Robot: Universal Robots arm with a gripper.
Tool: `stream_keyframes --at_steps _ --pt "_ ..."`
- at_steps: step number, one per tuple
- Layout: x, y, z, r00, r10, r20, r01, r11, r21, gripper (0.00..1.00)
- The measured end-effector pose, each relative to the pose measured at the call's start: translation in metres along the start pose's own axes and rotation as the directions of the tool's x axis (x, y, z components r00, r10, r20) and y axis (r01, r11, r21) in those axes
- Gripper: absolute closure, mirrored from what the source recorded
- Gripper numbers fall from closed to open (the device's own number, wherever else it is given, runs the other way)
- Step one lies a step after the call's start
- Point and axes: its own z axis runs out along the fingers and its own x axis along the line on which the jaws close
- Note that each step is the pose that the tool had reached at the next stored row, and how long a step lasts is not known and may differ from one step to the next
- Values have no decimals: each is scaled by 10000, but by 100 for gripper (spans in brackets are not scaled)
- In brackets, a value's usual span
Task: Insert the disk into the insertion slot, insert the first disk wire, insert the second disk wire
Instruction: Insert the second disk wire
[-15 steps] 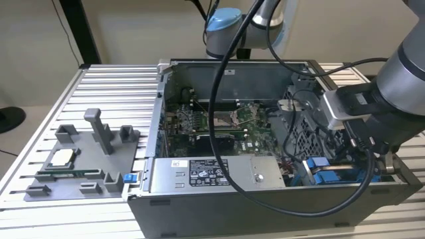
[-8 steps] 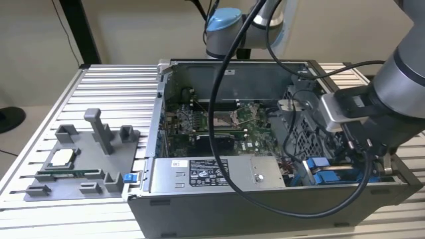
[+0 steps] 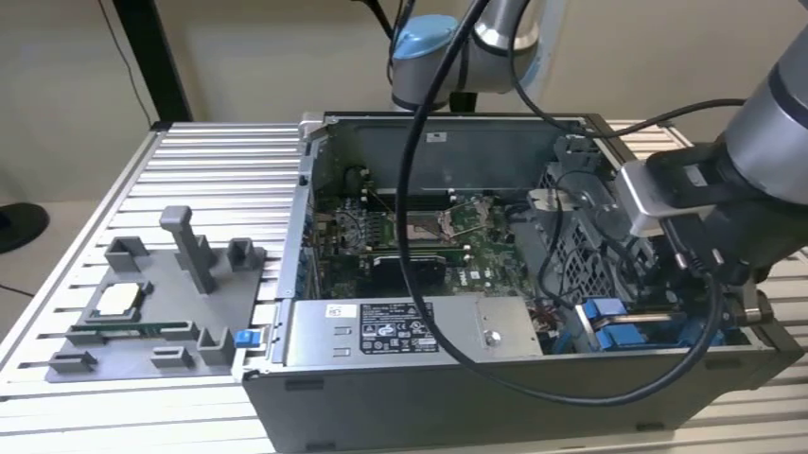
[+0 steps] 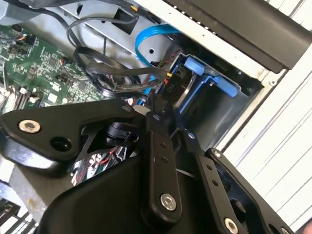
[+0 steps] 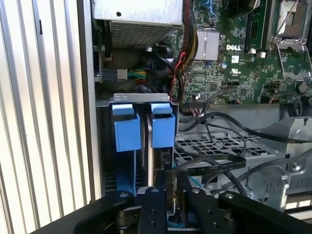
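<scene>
The disk sits on edge in the insertion slot (image 5: 139,99) at the case's front corner, and its blue carrier tabs (image 5: 162,127) stick up out of the bay. These tabs (image 3: 606,312) lie at the exterior view's right. My gripper (image 4: 163,116) hangs directly over that corner, its black fingers (image 4: 157,146) open near the black connector (image 4: 171,87) of a disk wire at the disk's end. In the first wrist view my gripper (image 5: 174,194) stands over the disk's edge, and a flat black cable (image 5: 214,165) runs from it across the perforated bay. A blue wire (image 4: 146,44) loops behind.
The open computer case holds a green motherboard (image 3: 404,241) and a grey labelled power-supply box (image 3: 404,326) along its near side. Loose black cables (image 5: 219,122) cross the bay. A grey fixture tray (image 3: 151,303) rests on the slatted table (image 3: 202,170) at the exterior view's left.
</scene>
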Motion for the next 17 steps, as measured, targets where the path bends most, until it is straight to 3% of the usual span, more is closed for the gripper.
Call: stream_keyframes --at_steps 7,17 --pt "-68 -43 -281 10000 2 5 -2 10000 -1 0" --pt "-68 -43 -282 10000 3 4 -3 10000 -9 0"
